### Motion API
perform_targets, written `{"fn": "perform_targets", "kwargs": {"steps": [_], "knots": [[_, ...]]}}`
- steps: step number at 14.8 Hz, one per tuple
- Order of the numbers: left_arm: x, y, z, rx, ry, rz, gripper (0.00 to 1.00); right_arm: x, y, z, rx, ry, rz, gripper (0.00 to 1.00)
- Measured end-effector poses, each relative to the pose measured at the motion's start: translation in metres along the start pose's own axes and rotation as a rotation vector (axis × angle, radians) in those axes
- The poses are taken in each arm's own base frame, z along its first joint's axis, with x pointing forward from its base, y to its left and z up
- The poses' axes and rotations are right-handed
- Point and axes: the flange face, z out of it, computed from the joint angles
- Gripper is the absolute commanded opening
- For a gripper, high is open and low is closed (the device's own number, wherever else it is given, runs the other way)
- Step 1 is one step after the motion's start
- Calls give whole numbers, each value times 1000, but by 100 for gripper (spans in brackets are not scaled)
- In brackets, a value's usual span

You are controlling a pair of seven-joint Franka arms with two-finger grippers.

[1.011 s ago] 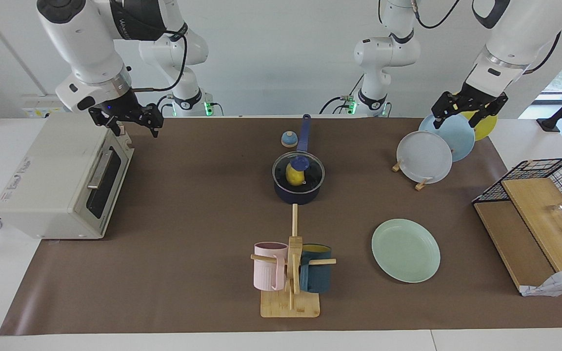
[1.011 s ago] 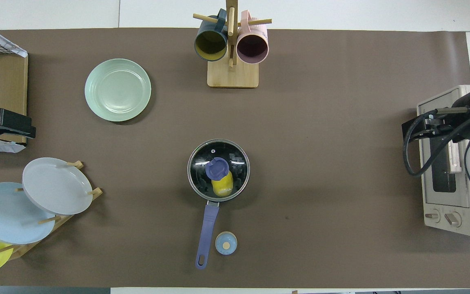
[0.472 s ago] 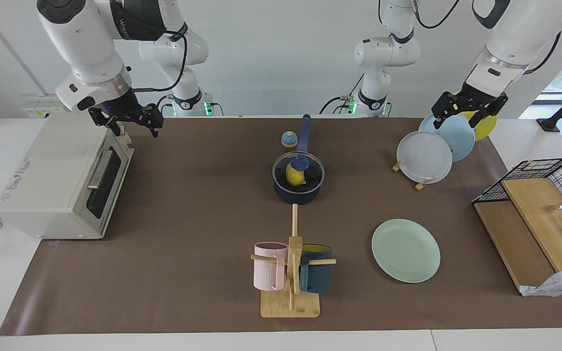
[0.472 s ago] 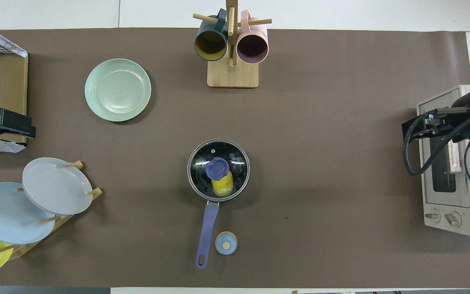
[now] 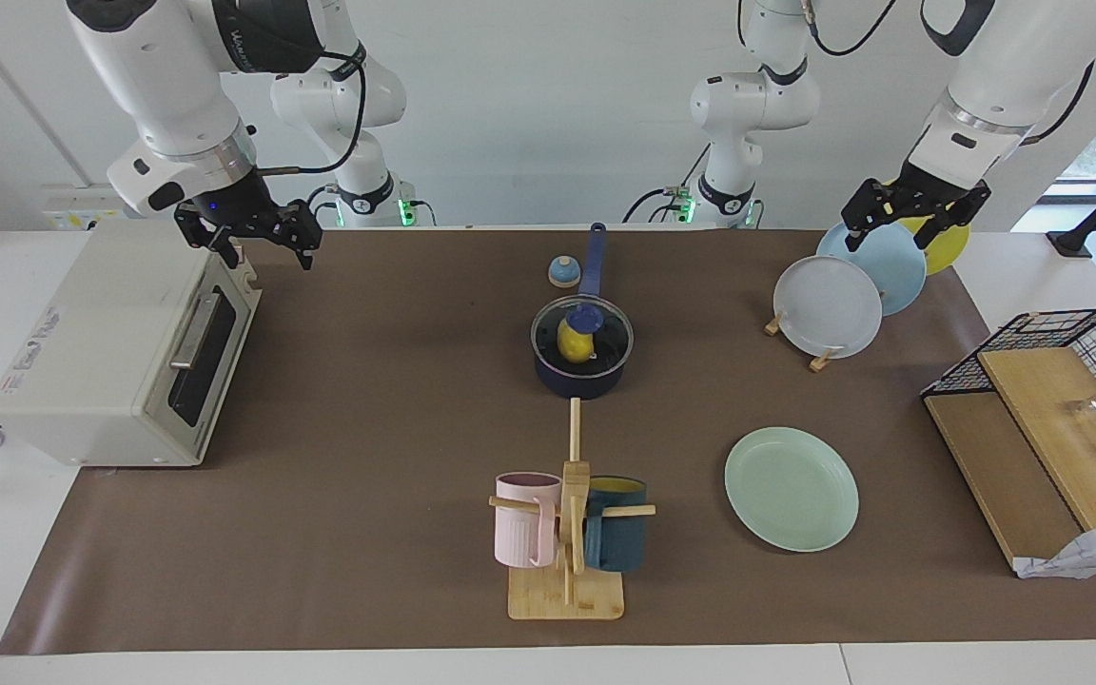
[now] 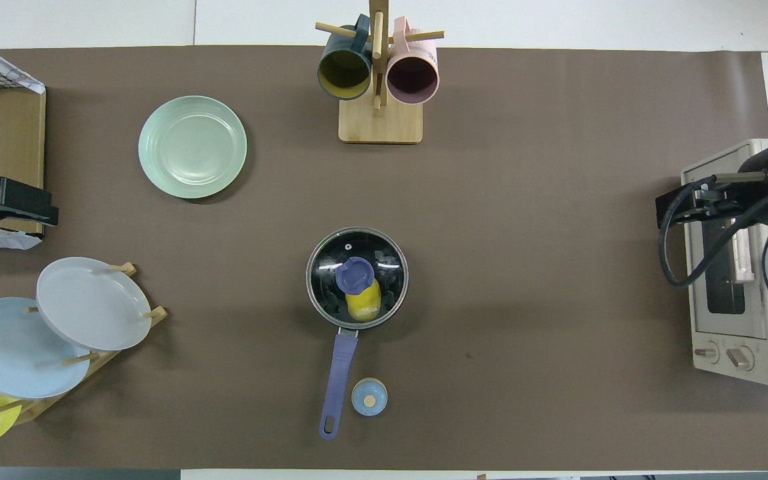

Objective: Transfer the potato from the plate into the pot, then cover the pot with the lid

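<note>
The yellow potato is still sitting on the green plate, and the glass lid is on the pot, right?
Not quite. The potato is not on the plate, which is bare. It lies inside the pot, seen through the glass lid that covers it. The overhead view shows this best. The lid part is right.

We see a white toaster oven (image 5: 120,357) at the right arm's end of the table; at the left arm's end we find a rack of upright plates (image 5: 852,295) and a wire basket holding wooden boards (image 5: 1047,419); a wooden mug tree (image 5: 569,533) carries a pink mug (image 5: 526,518) and a dark blue mug (image 5: 616,536); a small blue-and-tan bell (image 5: 563,272) sits on the brown mat (image 5: 367,428).
</note>
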Motion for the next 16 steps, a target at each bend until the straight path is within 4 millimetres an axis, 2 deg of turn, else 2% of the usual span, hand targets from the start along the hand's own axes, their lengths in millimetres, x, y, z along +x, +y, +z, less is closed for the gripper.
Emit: {"fn": "perform_targets", "kwargs": {"steps": [4,9,16], "knots": [[0,0,0,0,0,0,100,0,-2,-1,31,0,-10,100],[0,0,0,0,0,0,100,1,20,-1,39,2,-73,100],[0,0,0,0,0,0,100,4,16,-2,40,23,-82,100]]}}
